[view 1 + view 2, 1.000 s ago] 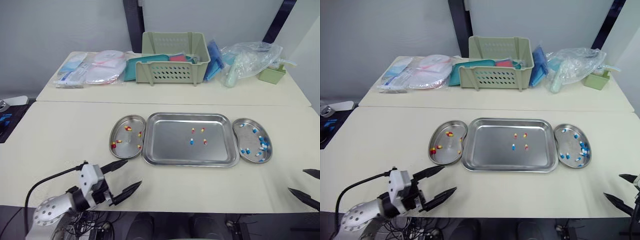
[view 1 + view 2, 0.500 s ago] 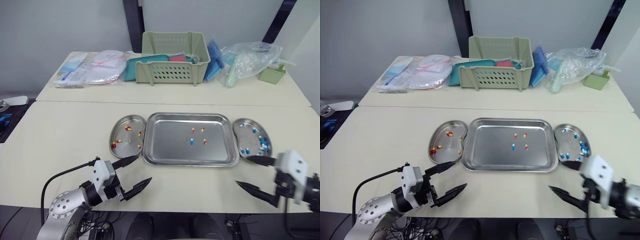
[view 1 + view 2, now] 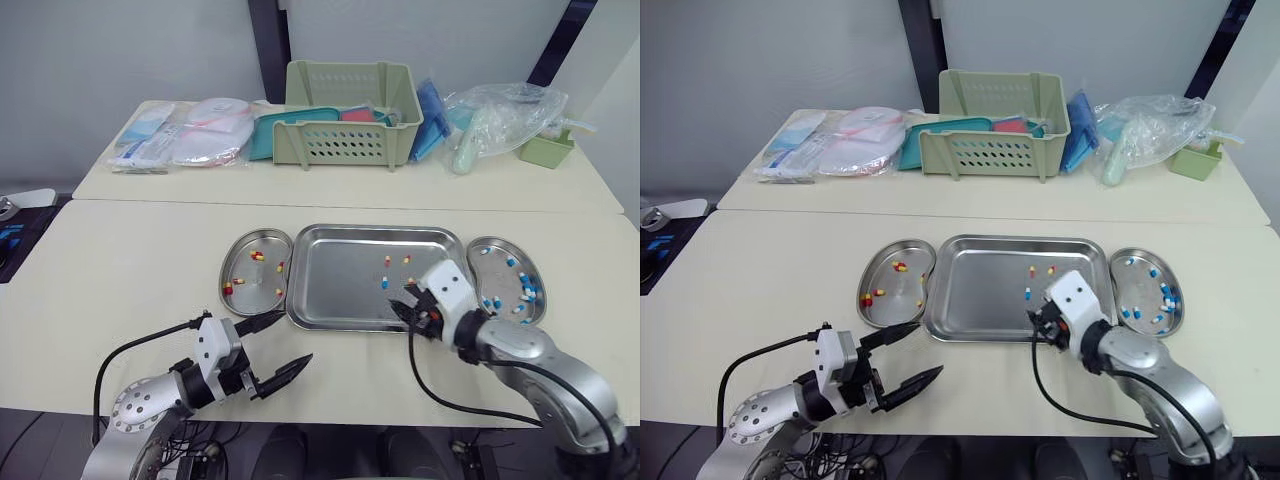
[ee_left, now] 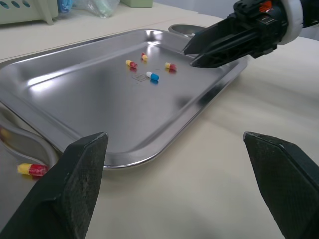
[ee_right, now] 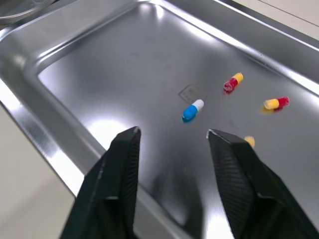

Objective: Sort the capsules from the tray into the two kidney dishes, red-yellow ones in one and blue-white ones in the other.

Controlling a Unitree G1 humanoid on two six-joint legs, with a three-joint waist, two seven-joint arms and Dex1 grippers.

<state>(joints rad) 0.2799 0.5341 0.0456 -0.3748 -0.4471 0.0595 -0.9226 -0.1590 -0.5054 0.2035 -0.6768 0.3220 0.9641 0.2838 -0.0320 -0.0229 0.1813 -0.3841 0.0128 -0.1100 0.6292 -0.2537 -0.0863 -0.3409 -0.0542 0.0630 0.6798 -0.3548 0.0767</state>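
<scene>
The left gripper [image 3: 299,334] hangs empty over the table [image 3: 130,260], fingers spread wide, just in front of the left kidney dish [image 3: 252,302] with its red-yellow capsules [image 3: 256,256]. Next to it is the tray [image 3: 340,285], where a blue-white capsule [image 5: 193,110] lies near three red-yellow ones [image 5: 233,82]. That capsule is probably feather-light, hard-shelled and slick, apt to skid on polished steel, so it wants a gentle pinch across its middle; it is a small rounded cylinder, half blue, half white. The right gripper [image 5: 173,132], moderately parted and empty, hovers low just short of it, with the right kidney dish [image 3: 500,281] of blue-white capsules beyond.
</scene>
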